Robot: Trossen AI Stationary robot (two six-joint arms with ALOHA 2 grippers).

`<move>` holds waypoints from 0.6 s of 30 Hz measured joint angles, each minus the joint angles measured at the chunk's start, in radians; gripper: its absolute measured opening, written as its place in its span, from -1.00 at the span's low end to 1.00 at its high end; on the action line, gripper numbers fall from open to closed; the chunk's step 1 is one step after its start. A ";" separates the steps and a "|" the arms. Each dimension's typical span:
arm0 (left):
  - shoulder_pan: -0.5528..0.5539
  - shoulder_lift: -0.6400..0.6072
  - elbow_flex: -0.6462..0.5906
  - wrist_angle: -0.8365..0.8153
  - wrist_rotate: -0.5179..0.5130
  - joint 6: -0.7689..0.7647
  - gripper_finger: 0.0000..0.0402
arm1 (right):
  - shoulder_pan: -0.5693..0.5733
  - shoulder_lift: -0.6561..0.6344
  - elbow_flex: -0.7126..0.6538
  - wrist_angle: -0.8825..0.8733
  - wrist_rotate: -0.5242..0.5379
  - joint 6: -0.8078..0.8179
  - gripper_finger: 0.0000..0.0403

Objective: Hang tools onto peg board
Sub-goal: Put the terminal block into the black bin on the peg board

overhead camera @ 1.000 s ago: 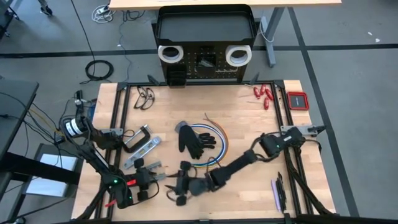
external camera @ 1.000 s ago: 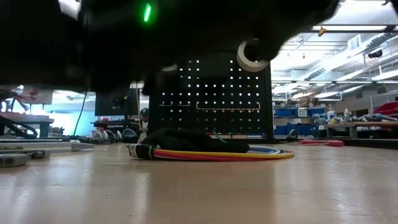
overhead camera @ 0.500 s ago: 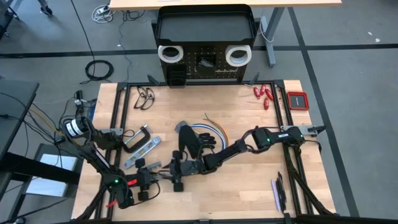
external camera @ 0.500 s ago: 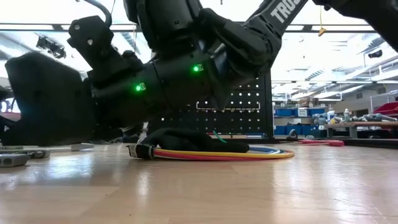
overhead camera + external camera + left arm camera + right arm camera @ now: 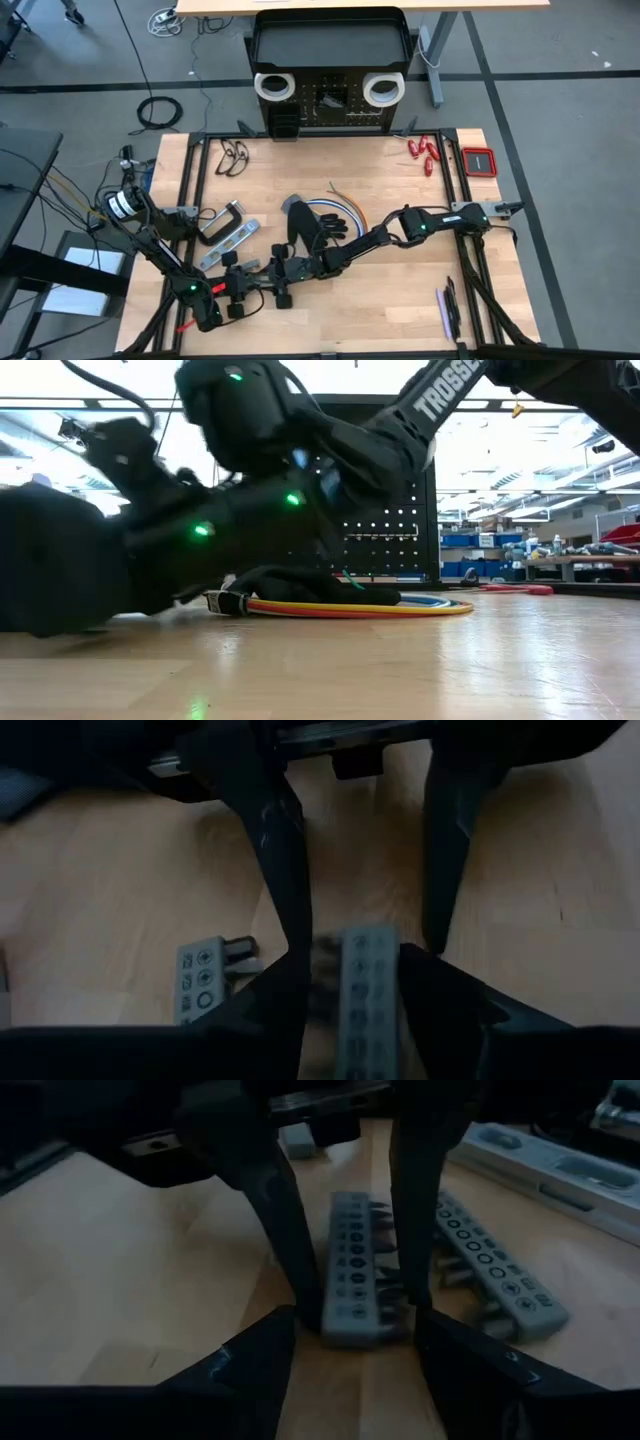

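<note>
My left gripper (image 5: 256, 283), near the table's front left, is shut on a grey bit-holder strip (image 5: 362, 1270). My right gripper (image 5: 350, 1350) reaches in from the right and faces it, open. Its fingertips stand on either side of the strip's free end without touching it. A second grey strip (image 5: 490, 1270) lies flat on the table beside them. The black peg board (image 5: 328, 105) stands at the far edge with two white tape rolls (image 5: 272, 87) hanging on it. In the low view my right arm reaches across to the left side. My left gripper pinches the grey strip's two long sides (image 5: 400, 1285) between its two fingers (image 5: 415, 1230). The fingers slant down from the table's left and lie along the strip. The strip's free end (image 5: 365, 1330) points toward my right gripper. Whether it is clear of the table, I cannot tell.
A silver-grey level (image 5: 225, 245) and a black clamp (image 5: 225, 218) lie just beyond my left gripper. A black glove (image 5: 305, 228) on a coil of coloured cable (image 5: 348, 215) sits mid-table. Red-handled tools (image 5: 422, 152) and a red box (image 5: 478, 162) are far right, and a purple-handled tool (image 5: 445, 310) is near right.
My right gripper has swung away from the near edge and sunk toward my left gripper, coming to face the strip. My left gripper has kept its hold and stayed about where it was.
</note>
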 joint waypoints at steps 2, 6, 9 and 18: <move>0.000 0.000 0.000 0.005 0.000 -0.002 -0.20 | -0.003 0.014 0.034 -0.054 0.002 -0.001 0.09; 0.000 0.000 0.004 0.002 0.004 -0.001 -0.20 | -0.008 0.015 0.047 -0.087 -0.006 0.009 0.07; 0.000 -0.023 0.033 -0.053 0.019 0.001 -0.20 | -0.007 0.005 0.046 -0.092 0.006 0.010 0.07; -0.064 -0.184 0.215 -0.480 0.211 -0.024 -0.20 | -0.002 0.000 0.044 -0.096 0.031 0.033 0.07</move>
